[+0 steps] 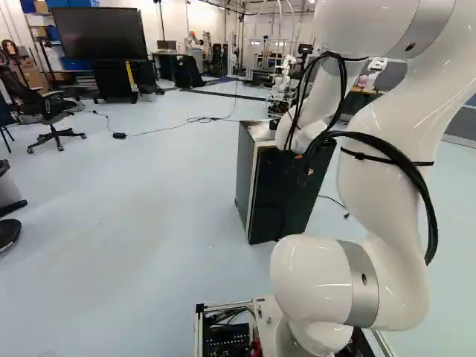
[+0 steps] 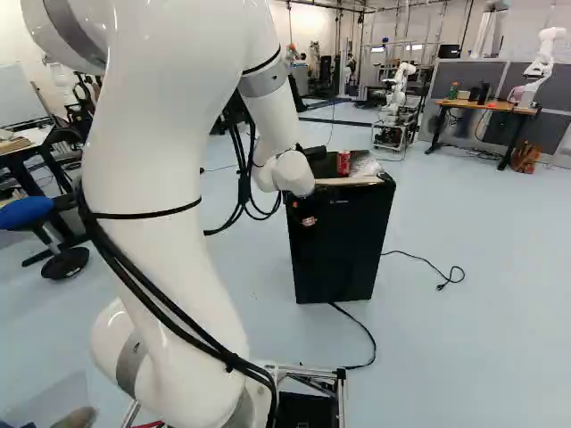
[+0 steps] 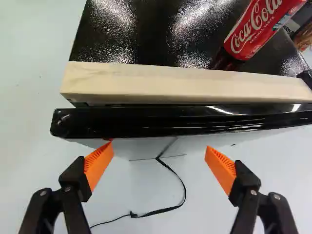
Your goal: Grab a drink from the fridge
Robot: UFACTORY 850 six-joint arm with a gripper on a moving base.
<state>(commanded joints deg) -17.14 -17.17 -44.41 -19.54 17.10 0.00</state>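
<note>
Orange-padded gripper (image 3: 159,148) at your near side in the wrist view: fingers spread wide, nothing pinched between them, black top edge of the door (image 3: 185,121) just ahead of the tips. Contact with that edge: cannot tell. Light wooden strip (image 3: 185,83) lies beyond it, along the front of the top. Your mini fridge (image 2: 343,254) looks closed; interior hidden, so any drink inside cannot be confirmed. One drink is visible: a red Coca-Cola can (image 3: 258,29), upright on the fridge top, behind the strip. Step in hand, by judgement: lining up on the door edge to open it. For the next move you would probably bring a fingertip onto or behind that edge, then draw the door out gently; a shallow hook may slip, and a hard tug could rock the fridge and the can with it. Arm pose: your white arm (image 2: 161,160) rises from the base joint, arches high over, then drops forward so that its wrist (image 2: 290,174) sits at the fridge's upper front, near the left corner in the right base view.
</note>
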